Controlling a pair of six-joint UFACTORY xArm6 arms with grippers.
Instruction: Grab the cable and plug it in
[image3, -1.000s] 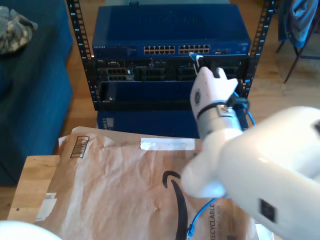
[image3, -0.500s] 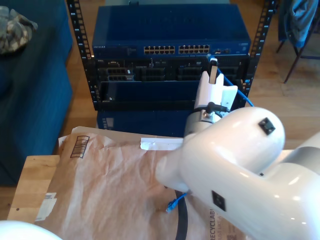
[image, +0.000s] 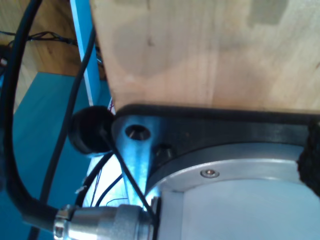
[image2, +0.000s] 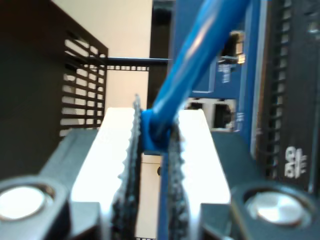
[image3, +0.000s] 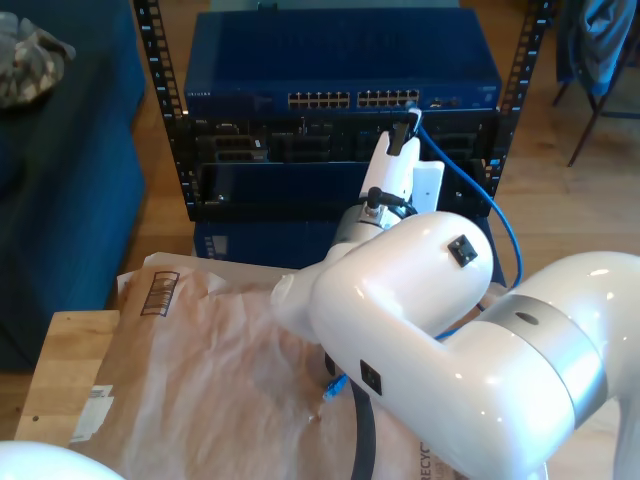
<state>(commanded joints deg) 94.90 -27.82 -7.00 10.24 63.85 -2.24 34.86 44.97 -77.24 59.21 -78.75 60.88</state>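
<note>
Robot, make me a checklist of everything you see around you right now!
Surface: wooden table covered by a brown paper mailer.
Job's things: blue cable pinched in my second gripper; its free plug lies on the mailer; blue network switch in the rack, ports just ahead.
Clutter: nothing seen.
Grippers: second shut on the cable; my first gripper's state cannot be told.
Cables: black robot cable by the first arm's base.
Surroundings: black rack rails, wooden floor, blue sofa.
</note>
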